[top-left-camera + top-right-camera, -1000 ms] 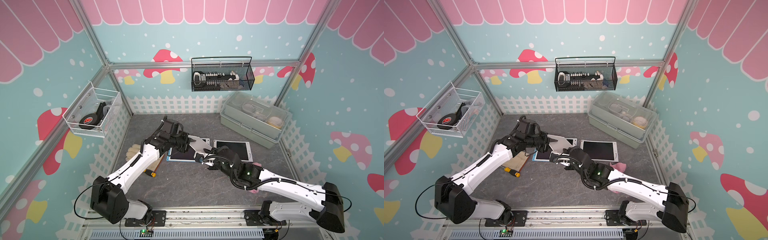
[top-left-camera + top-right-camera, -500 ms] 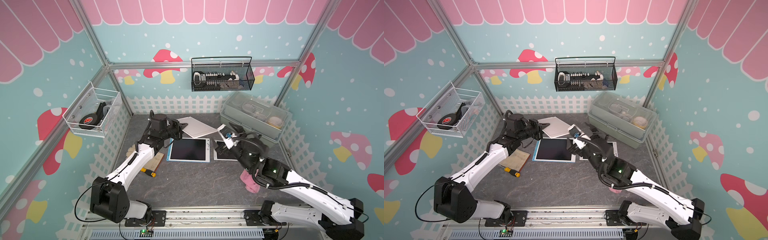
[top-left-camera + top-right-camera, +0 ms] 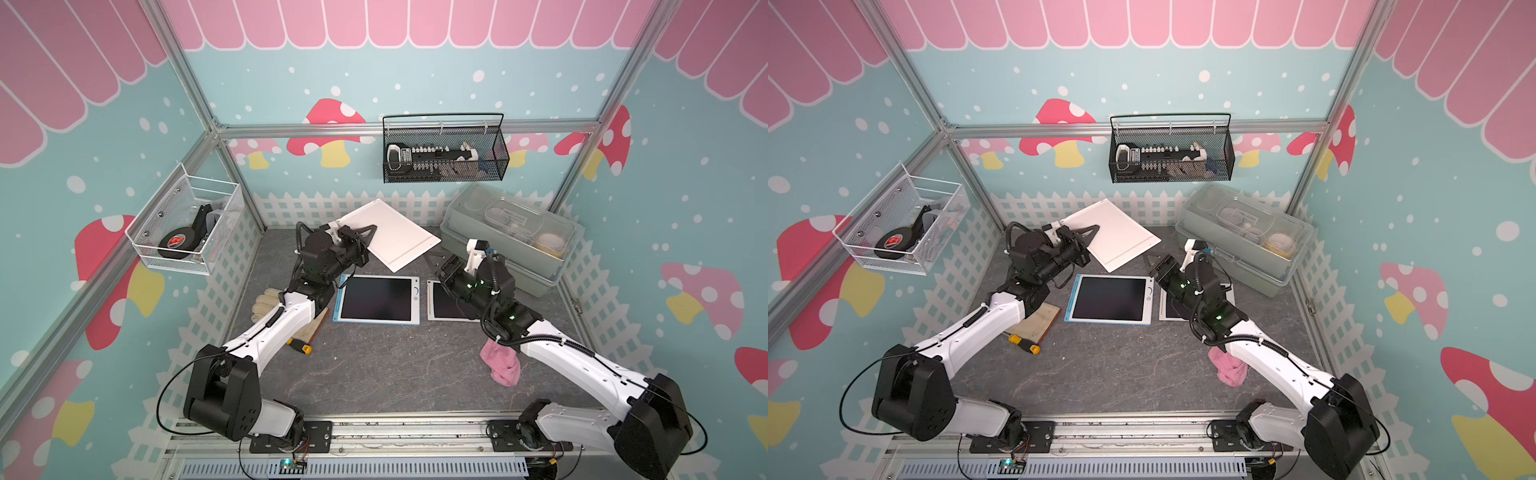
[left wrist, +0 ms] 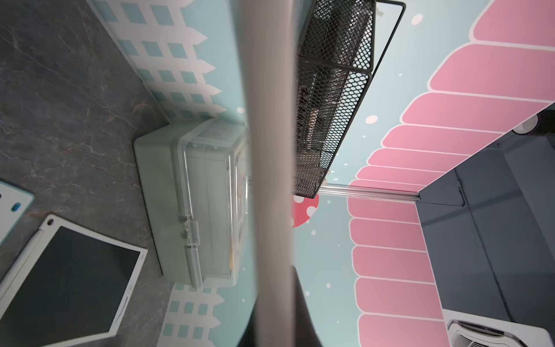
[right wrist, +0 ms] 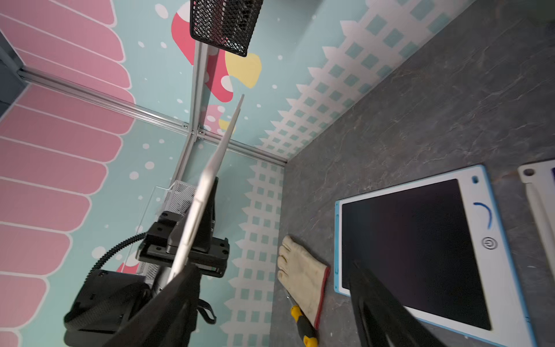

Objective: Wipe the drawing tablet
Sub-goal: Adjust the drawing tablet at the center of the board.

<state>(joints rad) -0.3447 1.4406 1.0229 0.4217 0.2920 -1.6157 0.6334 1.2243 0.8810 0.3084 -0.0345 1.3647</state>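
The left tool (image 3: 368, 230) is clamped on one edge of a white flat drawing tablet (image 3: 395, 241). It holds the tablet tilted in the air above the back of the grey stone-patterned tabletop (image 3: 374, 365). The right tool (image 5: 271, 270) hangs with its jaws spread and nothing between them (plain in the right wrist view), near a white-framed dark-screened tablet (image 3: 446, 305). A blue-framed dark-screened tablet (image 3: 376, 298) lies flat between the arms. A crumpled pink cloth (image 3: 503, 365) lies under the right arm.
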